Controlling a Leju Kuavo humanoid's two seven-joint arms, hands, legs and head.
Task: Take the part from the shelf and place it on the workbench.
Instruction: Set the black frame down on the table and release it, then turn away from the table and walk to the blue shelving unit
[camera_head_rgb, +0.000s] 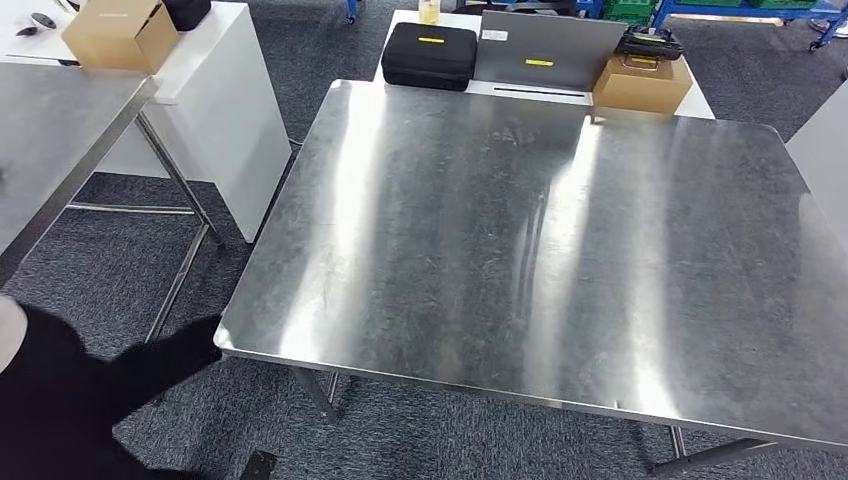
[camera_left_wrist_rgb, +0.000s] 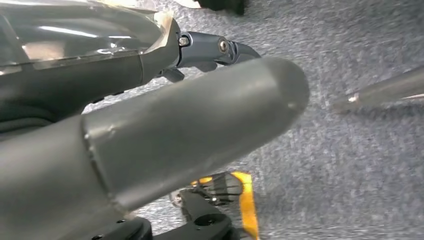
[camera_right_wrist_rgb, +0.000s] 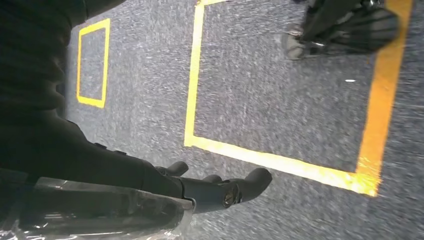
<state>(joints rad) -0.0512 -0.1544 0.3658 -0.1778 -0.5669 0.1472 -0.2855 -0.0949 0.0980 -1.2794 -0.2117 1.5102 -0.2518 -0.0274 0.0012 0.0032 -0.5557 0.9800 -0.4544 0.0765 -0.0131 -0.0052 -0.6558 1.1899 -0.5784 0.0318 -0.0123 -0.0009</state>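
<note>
The steel workbench (camera_head_rgb: 560, 250) stands right in front of me, its brushed top bare and shiny. My left arm, dark in the head view, comes in at the lower left, and its end (camera_head_rgb: 195, 345) hangs just beside the bench's near left corner, below the top. In the left wrist view my left hand (camera_left_wrist_rgb: 190, 125) hangs over the carpet with the thick grey thumb stretched out and nothing in its grasp. My right hand (camera_right_wrist_rgb: 220, 192) hangs over the floor too, its dark fingers (camera_right_wrist_rgb: 255, 180) apart and holding nothing.
A second steel table (camera_head_rgb: 50, 140) stands at the left, with a white cabinet (camera_head_rgb: 225, 110) and cardboard box (camera_head_rgb: 120, 35) behind it. Beyond the workbench lie a black case (camera_head_rgb: 430, 55), a grey panel (camera_head_rgb: 550, 50) and another box (camera_head_rgb: 640, 85). Yellow tape (camera_right_wrist_rgb: 280, 162) marks the carpet.
</note>
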